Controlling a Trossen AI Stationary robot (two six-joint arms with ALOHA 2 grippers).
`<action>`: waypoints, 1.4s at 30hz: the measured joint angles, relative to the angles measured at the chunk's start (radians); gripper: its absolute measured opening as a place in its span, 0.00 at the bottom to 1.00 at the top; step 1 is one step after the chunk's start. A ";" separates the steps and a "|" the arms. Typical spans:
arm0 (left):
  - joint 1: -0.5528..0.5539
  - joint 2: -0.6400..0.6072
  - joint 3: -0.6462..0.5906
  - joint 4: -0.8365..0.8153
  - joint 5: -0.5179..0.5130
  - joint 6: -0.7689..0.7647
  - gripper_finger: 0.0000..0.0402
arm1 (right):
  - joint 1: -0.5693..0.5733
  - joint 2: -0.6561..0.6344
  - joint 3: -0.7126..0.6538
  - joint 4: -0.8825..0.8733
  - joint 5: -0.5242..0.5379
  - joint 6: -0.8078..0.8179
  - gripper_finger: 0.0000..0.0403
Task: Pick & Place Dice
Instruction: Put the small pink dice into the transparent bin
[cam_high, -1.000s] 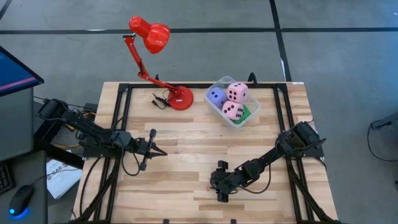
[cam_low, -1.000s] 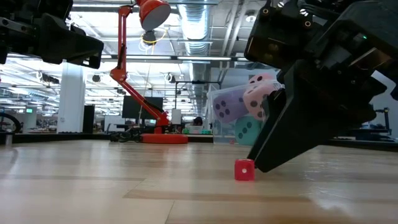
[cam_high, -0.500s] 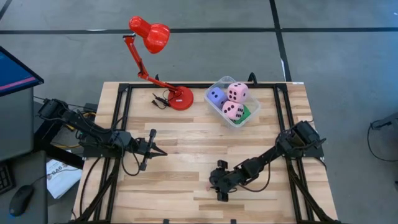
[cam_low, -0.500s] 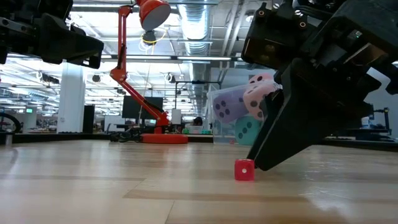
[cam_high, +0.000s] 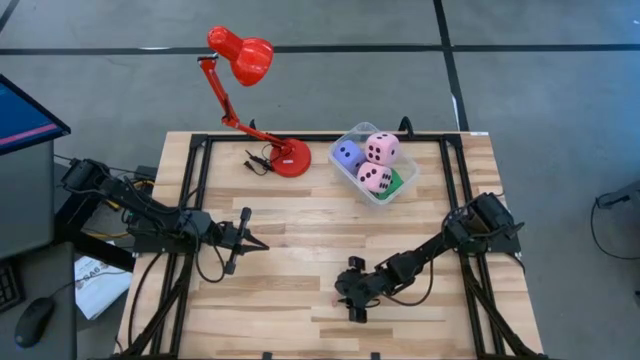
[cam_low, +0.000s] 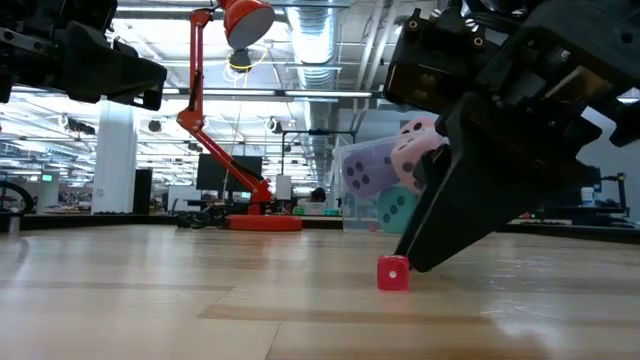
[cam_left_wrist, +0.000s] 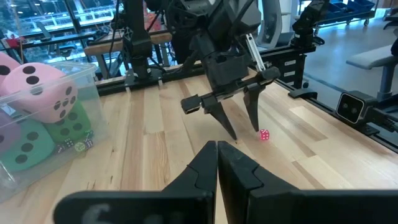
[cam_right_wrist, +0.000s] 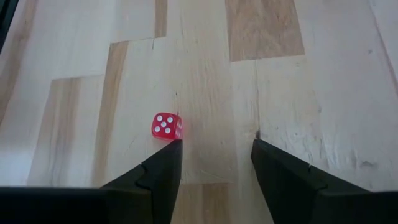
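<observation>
The right gripper (cam_right_wrist: 214, 163) is open, tips low over the table (cam_high: 300, 215), w/ one small red die (cam_right_wrist: 166, 126) just beside one finger, not between. Left gripper (cam_left_wrist: 217, 155) is closed, well apart. Four big dice sit in the clear tub (cam_high: 350, 136): 2 pink (cam_high: 381, 148), 1 purple-blue (cam_high: 346, 154), 1 green (cam_high: 397, 182).

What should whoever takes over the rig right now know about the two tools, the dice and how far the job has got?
Right tool: open, low over the front of the table, fingers pointing down; the small red die lies on the wood just off one fingertip, not between the fingers and not gripped.
Left tool: shut, holding nothing, waiting over the left side of the table.
Clear tub at the back: holds two pink dice, a purple-blue die and a green die; tiny dice lie at its bottom.
Done: the big dice in view are in the tub.
Left: centre on the red die, grip it, carry it to the tub.
</observation>
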 joint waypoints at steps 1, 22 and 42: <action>0.000 0.000 0.000 0.000 0.000 0.000 0.00 | 0.000 0.000 0.000 0.002 0.000 -0.019 0.48; 0.000 0.000 0.000 0.000 0.000 0.000 0.00 | 0.038 0.007 -0.003 0.076 -0.033 -0.160 0.48; 0.000 0.000 0.000 0.000 0.000 0.000 0.00 | 0.044 0.011 -0.002 0.206 0.026 -0.189 0.48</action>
